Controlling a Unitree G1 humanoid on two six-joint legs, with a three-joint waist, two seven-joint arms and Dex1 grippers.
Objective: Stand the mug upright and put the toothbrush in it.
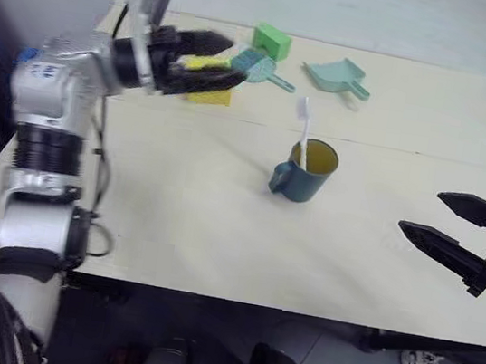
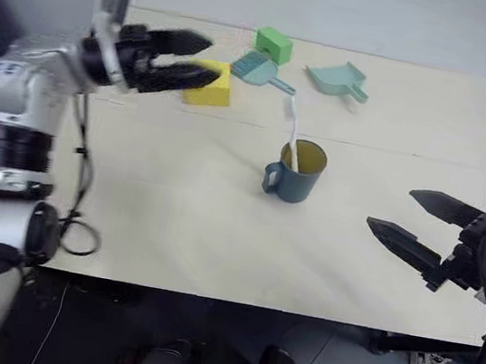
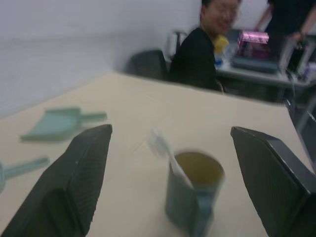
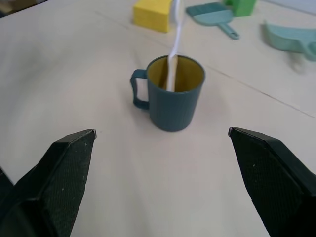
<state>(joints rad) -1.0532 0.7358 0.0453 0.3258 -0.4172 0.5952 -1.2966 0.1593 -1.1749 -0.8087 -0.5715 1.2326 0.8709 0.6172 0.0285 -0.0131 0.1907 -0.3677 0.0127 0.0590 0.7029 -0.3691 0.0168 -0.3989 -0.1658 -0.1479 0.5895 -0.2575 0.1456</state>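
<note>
The mug [image 1: 303, 174] stands upright near the middle of the worktop [image 1: 217, 233], handle toward my left, and the toothbrush [image 1: 304, 129] is in it — handle down inside the yellow interior, bristled head up, leaning against the rim. As I judge it, both parts of the task are met, so the step in hand is getting clear without spoiling that.

My left gripper [image 2: 186, 59] hangs above the far left of the worktop, well apart from the mug, its fingers spread and nothing between them. It is just in front of the yellow block [image 2: 210, 86], with the short hand brush [image 2: 258, 70], green block [image 2: 273, 44] and dustpan [image 2: 336, 77] farther back. My right gripper [image 1: 455, 230] is off to the right of the mug, also spread wide and empty, pointing toward it.

To do this well, I would draw each arm away along its own side — never across the centre. The toothbrush is only propped, and its head rises above the rim, so a brush from a finger could tip it out or rock the mug. My left arm should come back high enough to miss the yellow block. The right should back out the way it points, not sweep sideways. A person sits beyond the far edge in my left wrist view; I would keep the motion slow.
</note>
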